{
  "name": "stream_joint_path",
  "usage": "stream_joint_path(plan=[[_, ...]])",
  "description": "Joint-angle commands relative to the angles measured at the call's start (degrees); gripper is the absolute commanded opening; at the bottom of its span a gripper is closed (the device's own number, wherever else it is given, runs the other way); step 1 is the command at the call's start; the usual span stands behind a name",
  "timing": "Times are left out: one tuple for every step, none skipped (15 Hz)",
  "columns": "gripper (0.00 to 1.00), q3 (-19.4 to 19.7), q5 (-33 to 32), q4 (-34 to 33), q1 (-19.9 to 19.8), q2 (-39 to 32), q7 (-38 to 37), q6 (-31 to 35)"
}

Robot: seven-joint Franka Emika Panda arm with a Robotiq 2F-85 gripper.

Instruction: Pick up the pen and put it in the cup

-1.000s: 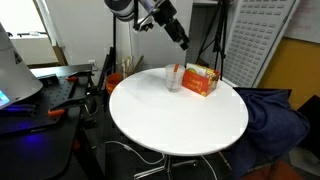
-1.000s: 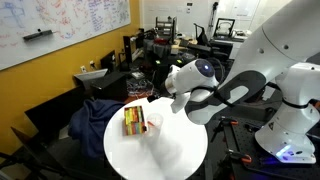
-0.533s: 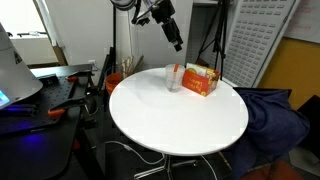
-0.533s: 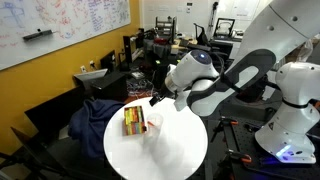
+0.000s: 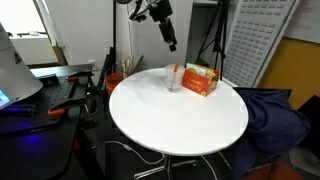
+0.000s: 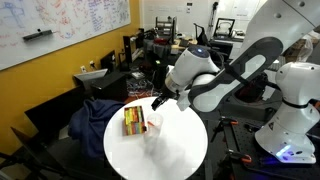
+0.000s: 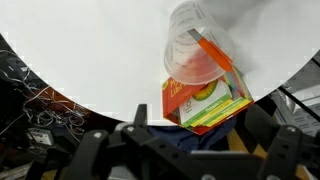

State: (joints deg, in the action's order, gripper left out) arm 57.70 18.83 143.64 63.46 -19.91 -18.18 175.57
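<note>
The clear cup stands on the round white table next to the orange-and-white box. The orange-red pen stands tilted inside the cup, its top sticking out over the rim. The wrist view shows the cup from above with the pen leaning in it. My gripper hangs high above the table, behind the cup, open and empty. It also shows in an exterior view beside the cup. In the wrist view its fingers are spread with nothing between them.
The box touches the cup on the table. A dark blue cloth lies on a chair at the table's edge and shows in both exterior views. A cluttered desk stands beside the table.
My gripper has moved a little sideways, empty. The pen, cup and box have not moved.
</note>
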Motion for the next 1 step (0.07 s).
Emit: stream_joint_path(plan=[[1.00, 0.0, -0.1, 0.0, 0.0, 0.3, 0.1, -0.2]])
